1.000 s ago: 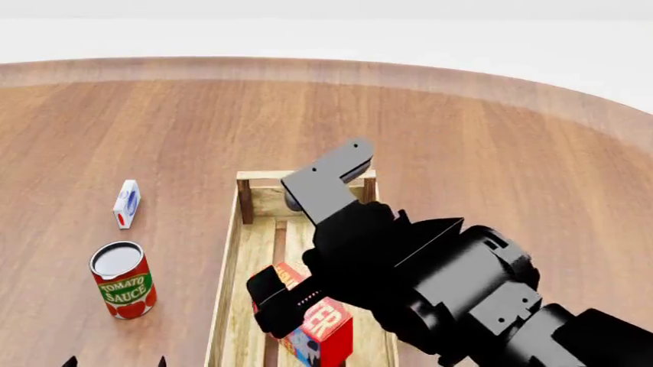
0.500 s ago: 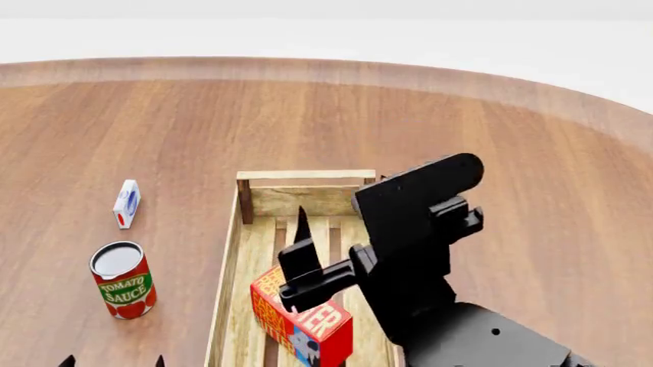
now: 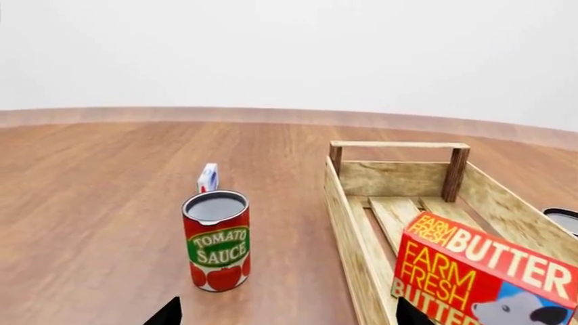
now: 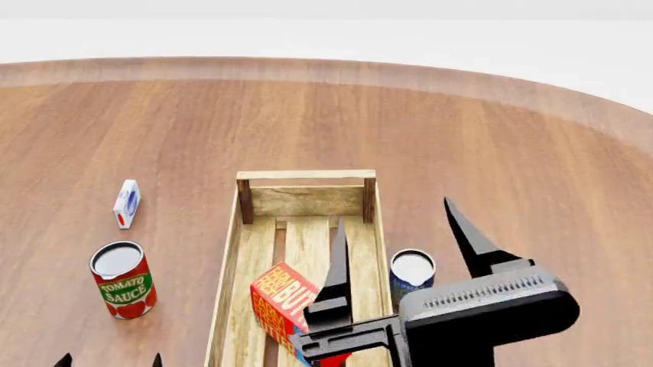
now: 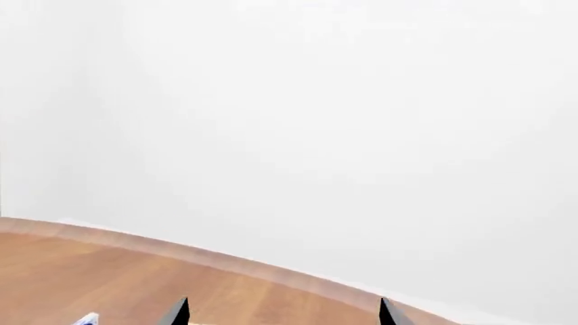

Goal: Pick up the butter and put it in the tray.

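Butter (image 4: 281,304) sits inside the tray (image 4: 252,200), lying flat near the bottom of the head view, its red and orange face turned up and to the left. In the left wrist view the same carton (image 3: 483,279) fills the lower right corner, lying flat on the tray's slats, with the tray's (image 3: 350,220) far end rail and dark posts behind it.

The right gripper (image 4: 400,245) stands in the lower centre-right of the head view with its two dark fingers spread wide and pointing up; nothing is between them, and the butter lies apart from it, partly hidden behind the left finger. In the right wrist view only the two fingertips (image 5: 179,313) show at the bottom edge, well apart, against a white wall and a strip of table (image 5: 81,271).

The left gripper (image 4: 109,359) shows only as two small tips at the bottom left of the head view, separated and holding nothing.

A tomato sauce can (image 4: 122,280) stands left of the tray, a small white carton (image 4: 125,203) beyond it. A second can (image 4: 411,274) stands just right of the tray.
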You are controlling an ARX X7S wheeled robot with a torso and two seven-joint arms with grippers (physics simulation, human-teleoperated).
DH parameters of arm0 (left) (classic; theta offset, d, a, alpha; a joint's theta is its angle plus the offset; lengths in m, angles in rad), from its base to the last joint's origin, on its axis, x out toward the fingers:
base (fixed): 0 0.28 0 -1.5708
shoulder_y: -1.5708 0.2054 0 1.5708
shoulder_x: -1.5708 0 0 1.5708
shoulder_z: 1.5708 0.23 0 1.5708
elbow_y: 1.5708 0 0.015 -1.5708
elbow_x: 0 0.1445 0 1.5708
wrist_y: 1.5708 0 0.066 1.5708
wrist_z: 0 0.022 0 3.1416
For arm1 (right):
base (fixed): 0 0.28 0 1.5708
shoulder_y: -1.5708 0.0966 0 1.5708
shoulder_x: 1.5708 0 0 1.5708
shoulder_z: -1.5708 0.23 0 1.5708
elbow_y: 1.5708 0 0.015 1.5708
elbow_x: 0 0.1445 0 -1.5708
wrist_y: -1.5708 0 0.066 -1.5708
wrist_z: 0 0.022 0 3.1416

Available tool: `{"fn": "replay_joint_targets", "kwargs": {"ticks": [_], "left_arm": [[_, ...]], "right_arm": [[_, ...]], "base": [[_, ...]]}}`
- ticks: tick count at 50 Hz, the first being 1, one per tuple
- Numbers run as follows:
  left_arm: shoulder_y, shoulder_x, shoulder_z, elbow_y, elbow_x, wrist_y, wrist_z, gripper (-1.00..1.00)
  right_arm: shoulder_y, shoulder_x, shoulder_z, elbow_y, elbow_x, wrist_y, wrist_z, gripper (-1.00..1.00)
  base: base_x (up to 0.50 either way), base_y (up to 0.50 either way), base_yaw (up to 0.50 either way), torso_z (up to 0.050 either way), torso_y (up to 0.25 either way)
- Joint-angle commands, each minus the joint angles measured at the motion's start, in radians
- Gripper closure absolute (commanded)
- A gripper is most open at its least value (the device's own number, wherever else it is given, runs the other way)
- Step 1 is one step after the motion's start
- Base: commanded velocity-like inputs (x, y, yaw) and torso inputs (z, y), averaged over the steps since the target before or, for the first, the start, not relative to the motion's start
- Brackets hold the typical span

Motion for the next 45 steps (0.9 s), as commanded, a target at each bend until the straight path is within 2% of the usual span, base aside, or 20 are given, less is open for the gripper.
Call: {"fn": "replay_joint_targets", "kwargs": {"ticks": [1,14,45], "left_arm": [[-0.002,-0.003,0.002,0.002,0.001,0.003,-0.004,-1.0],[-0.005,-0.005,0.006,0.004,0.0,0.0,-0.007,-1.0],[0.002,-0.015,0.006,0.021,-0.001,0.016,-0.019,-1.0]], "right_arm": [[-0.094,0.036,-0.011,-0.104,-0.229,-0.048,0.16,-1.0],[-0.155,0.031,-0.016,-0.056,-0.273,-0.122,0.183,-1.0],[-0.162,0.014,-0.023,-0.039,-0.276,-0.1,0.171,-1.0]], "base": [[0.0,0.0,0.0,0.0,0.0],[0.0,0.0,0.0,0.0,0.0],[0.0,0.0,0.0,0.0,0.0]]}}
